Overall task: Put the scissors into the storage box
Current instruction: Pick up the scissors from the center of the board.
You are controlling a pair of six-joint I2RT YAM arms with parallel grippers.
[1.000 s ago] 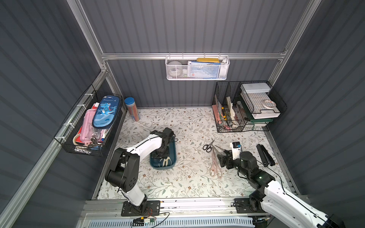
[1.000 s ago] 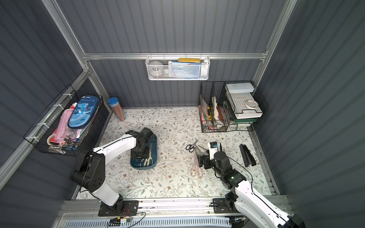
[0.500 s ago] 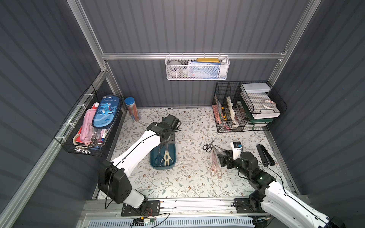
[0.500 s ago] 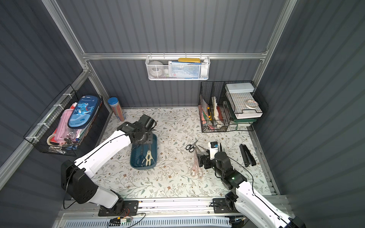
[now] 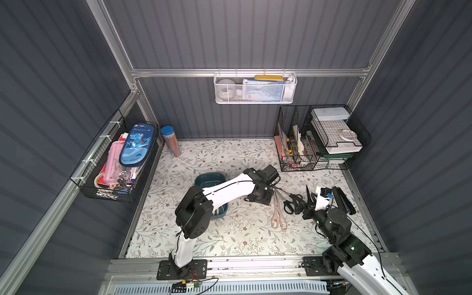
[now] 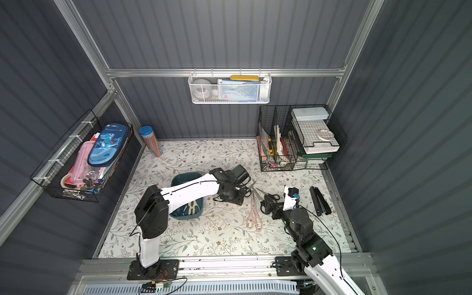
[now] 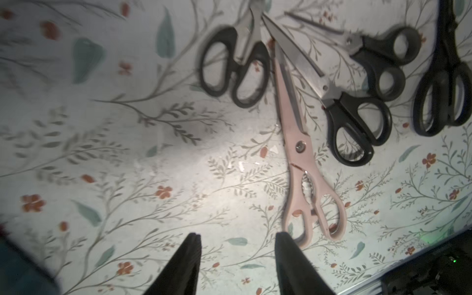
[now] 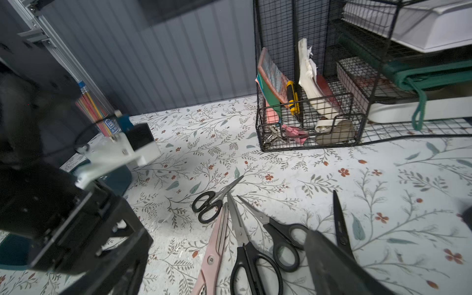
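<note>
Lying loose in one cluster on the flower-printed table mat [image 5: 229, 242] are five pairs of steel-bladed scissors [image 5: 288, 205]:
- pale pink-handled shears [image 7: 304, 163]
- a small black-handled pair [image 7: 235, 66]
- a larger black-handled pair [image 7: 352, 122]
- a round-looped black-handled pair [image 7: 383, 56]
- an all-black pair [image 7: 444, 84]

The blade tips of the pink shears sit just beside the blades of the larger black pair and the handles of the small pair. None of the five has shifted over the last second.

The shallow dark teal plastic storage box [image 6: 186, 177] stands on the mat, well apart from the cluster on the left arm's side. Cream-handled shears [image 6: 193, 205] lie inside it, and a darker pair beside them is partly hidden under the arm.

The left gripper [image 7: 237, 235] was down inside the box one second ago and raised over the box's far end half a second ago. It has now swung across the mat to the cluster. Its fingers are spread with nothing between them, over bare mat. One fingertip [image 7: 283, 240] is just beside the handle loops of the pink shears; whether it touches them cannot be told.

The right gripper [image 8: 388, 222] has moved a little to the right and sits at the other side of the cluster, its jaws spread fully and empty. One finger [image 8: 329, 260] hangs in front of the handles of the round-looped and all-black pairs.

The black wire desk organiser [image 5: 283, 132] stands by the back wall beyond the cluster, unchanged.
</note>
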